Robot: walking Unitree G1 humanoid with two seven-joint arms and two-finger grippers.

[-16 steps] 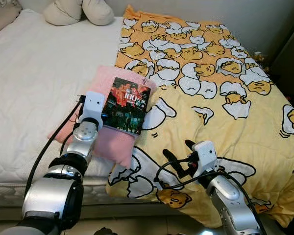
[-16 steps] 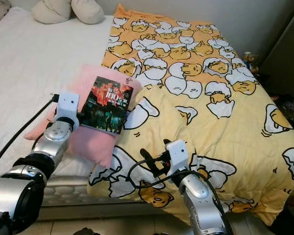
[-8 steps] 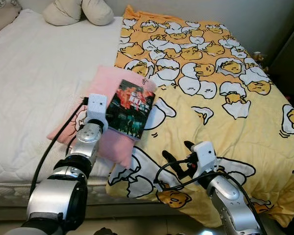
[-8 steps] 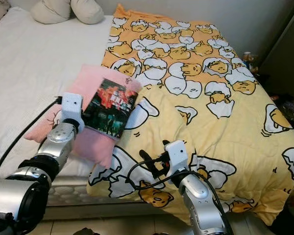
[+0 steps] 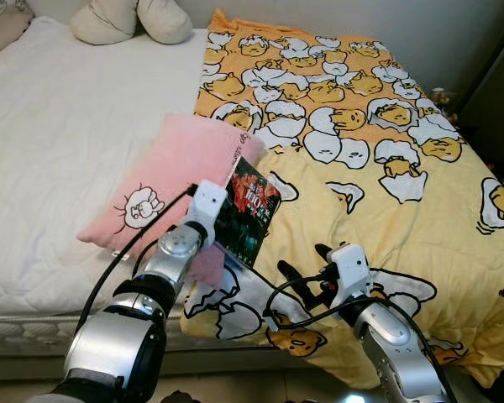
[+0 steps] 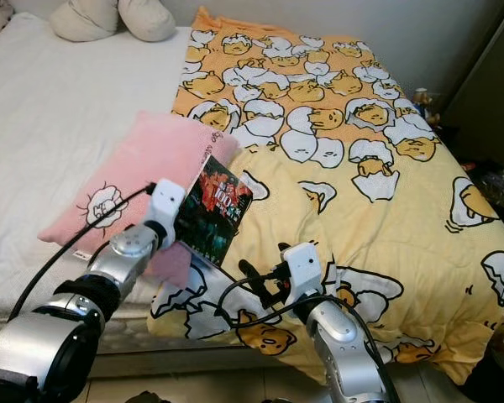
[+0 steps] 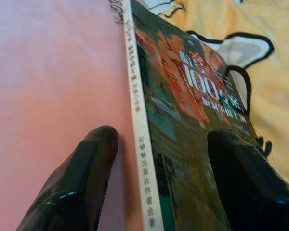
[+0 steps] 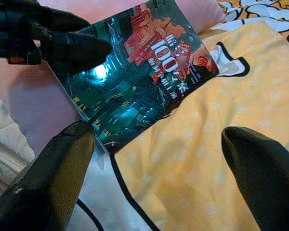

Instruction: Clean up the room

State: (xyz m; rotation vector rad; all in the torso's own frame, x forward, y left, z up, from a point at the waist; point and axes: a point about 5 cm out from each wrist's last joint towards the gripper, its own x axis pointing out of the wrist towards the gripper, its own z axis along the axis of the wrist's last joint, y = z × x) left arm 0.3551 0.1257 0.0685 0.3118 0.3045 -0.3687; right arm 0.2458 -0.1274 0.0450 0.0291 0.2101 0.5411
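Fingers of my left gripper (image 7: pixel 159 187) are open over the book's spine edge, one finger over the pink pillow (image 5: pixel 170 168), the other on the glossy front. The book lies tilted over the seam where the pillow meets the yellow quilt (image 5: pixel 378 151) on the bed (image 5: pixel 50 126). It looks to me like a thin, light paperback: stiff enough along the spine, but the free edge will likely droop, and the slick cover could slide between my pads. Holding near the spine seems the safest place. My right gripper (image 5: pixel 305 270) hovers just beside, over the quilt, fingers spread wide and empty, aimed at the book's lower corner.
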